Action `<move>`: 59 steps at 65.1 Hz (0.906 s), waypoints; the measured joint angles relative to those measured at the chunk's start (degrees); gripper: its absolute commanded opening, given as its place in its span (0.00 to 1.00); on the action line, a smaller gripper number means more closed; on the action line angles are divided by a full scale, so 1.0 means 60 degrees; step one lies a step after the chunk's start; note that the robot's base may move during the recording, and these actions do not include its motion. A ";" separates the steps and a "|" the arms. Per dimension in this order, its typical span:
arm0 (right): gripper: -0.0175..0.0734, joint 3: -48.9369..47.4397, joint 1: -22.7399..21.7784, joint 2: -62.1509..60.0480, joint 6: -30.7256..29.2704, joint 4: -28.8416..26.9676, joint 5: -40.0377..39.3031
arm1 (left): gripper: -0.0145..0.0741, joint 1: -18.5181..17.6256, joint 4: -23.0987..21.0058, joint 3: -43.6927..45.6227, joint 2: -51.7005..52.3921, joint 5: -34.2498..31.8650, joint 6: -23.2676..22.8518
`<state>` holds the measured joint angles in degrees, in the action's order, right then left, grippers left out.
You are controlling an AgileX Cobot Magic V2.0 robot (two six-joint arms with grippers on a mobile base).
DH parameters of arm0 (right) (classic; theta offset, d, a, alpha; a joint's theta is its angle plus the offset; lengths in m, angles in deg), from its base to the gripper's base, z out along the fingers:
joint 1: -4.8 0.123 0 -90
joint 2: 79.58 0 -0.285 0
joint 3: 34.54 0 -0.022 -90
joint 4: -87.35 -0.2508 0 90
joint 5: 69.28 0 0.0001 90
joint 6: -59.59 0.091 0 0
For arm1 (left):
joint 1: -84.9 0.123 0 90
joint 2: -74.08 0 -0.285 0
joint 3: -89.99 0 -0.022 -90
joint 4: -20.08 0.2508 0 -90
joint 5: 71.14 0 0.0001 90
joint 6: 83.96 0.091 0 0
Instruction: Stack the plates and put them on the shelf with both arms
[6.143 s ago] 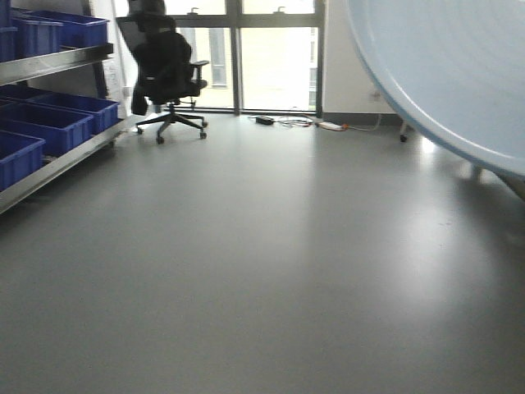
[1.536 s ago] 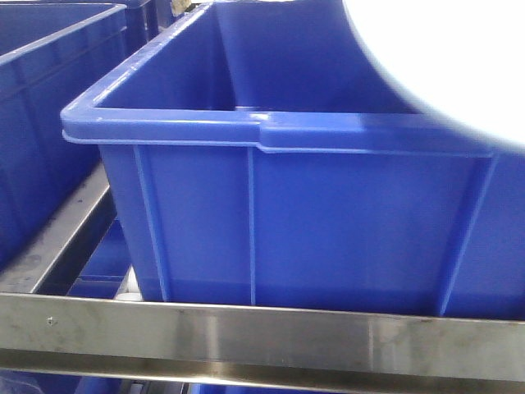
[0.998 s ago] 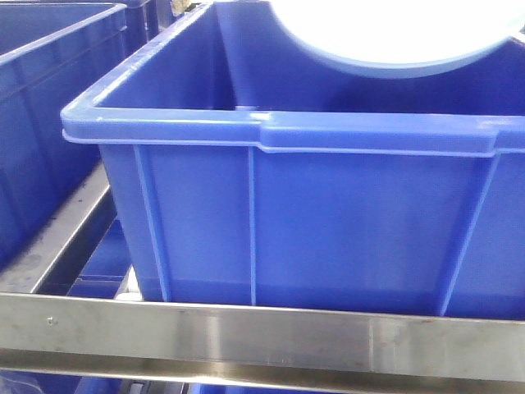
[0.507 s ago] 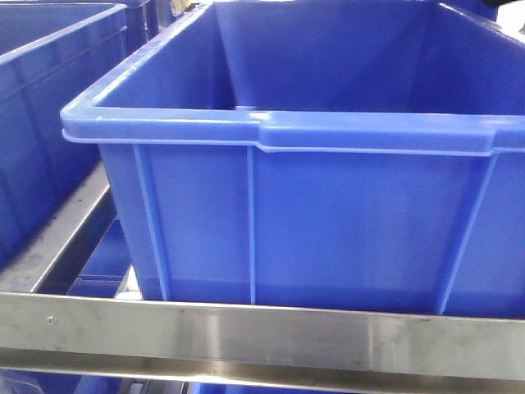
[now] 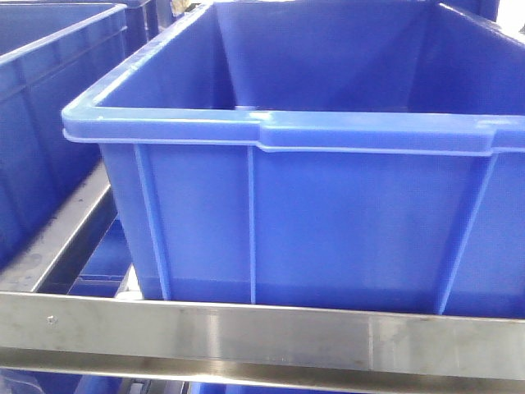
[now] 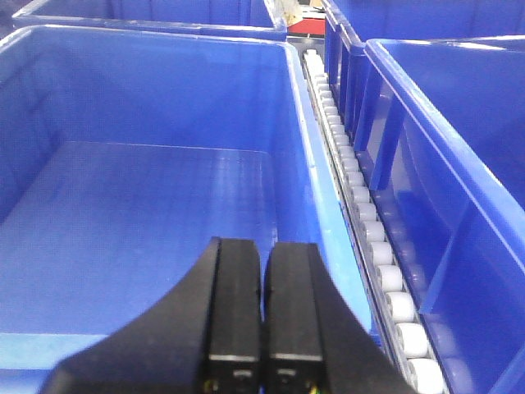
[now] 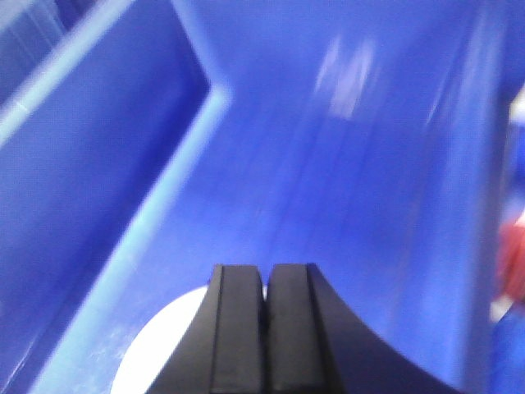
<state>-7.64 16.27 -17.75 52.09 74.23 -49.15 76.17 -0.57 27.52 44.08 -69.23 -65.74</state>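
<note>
No plates show in the front view. In the right wrist view part of one pale plate shows low at the left, lying beneath and behind my right gripper inside a blue crate. The right jaws are together with nothing between them. My left gripper is shut and empty, hovering over the near rim of another blue crate. The shelf's steel front rail runs across the bottom of the front view. A second plate cannot be made out.
A large blue crate fills the front view, standing on the shelf, with another crate to its left. A track of white rollers runs between the crates in the left wrist view. A further crate sits to the right.
The base drove from the open floor up to the shelf. The plate that showed at the top right of the front view has since left that view.
</note>
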 measured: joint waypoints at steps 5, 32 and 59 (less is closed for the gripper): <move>0.25 0.0436 0.0000 -0.0692 -0.0018 0.0024 0.0016 | 0.26 0.0000 0.0000 0.0000 0.0000 0.0000 0.0000; 0.25 0.3513 0.0000 -0.4902 -0.0054 0.0046 -0.0117 | 0.26 0.0000 0.0000 0.0000 0.0000 0.0000 0.0000; 0.24 0.4905 0.0000 -0.7907 -0.0054 0.0428 -0.0117 | 0.26 0.0000 0.0000 0.0000 0.0000 0.0000 0.0000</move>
<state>21.79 16.27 -65.19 51.77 76.80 -49.85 76.17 -0.57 27.52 44.08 -69.23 -65.74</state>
